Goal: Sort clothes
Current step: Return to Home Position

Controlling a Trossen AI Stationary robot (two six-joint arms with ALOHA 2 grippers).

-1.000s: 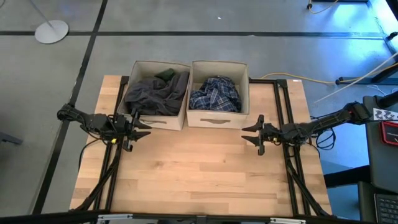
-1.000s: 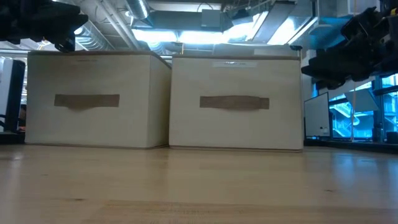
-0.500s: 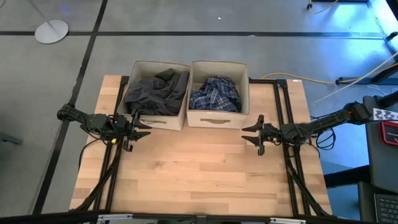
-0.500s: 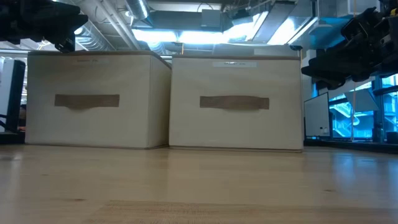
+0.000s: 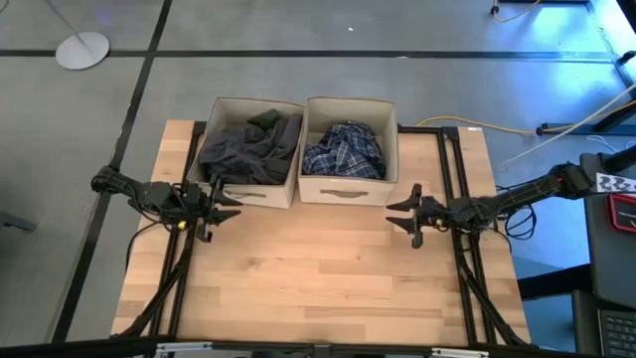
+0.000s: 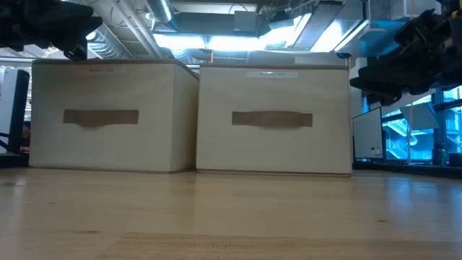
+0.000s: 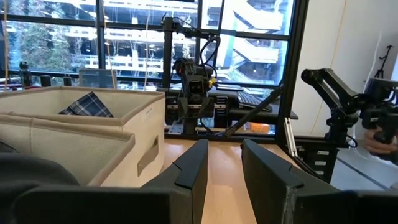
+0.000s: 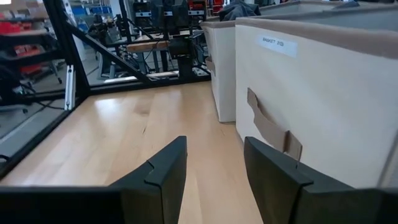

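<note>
- Your left hand (image 5: 231, 206) hangs over the left edge of the counter (image 5: 318, 288), just in front of the left box (image 5: 248, 195). Its fingers (image 7: 193, 165) are spread apart with nothing between them.
- Your right hand (image 5: 397, 214) hangs over the right side of the counter, near the front corner of the right box (image 5: 343, 189). Its fingers (image 8: 165, 171) are parted too and grip nothing.
- Nothing has shifted over the last second: both arms hold the same spots and the 2 boxes show the same contents.
- The grey garment (image 5: 243, 151) fills the left box, heaped to the rim. The green garment (image 5: 264, 120) peeks out at that box's far edge.
- The plaid garment (image 5: 344, 149) lies bunched in the right box.
- The white garment does not show in any view. It may lie under the plaid one, but you cannot confirm that from here.
- No cloth lies on the open counter, so the sorting looks finished. The stillness suggests both arms are already parked at rest.
- Little seems left for you to do but check that no sleeve hangs over a box rim. None is visible from above.
</note>
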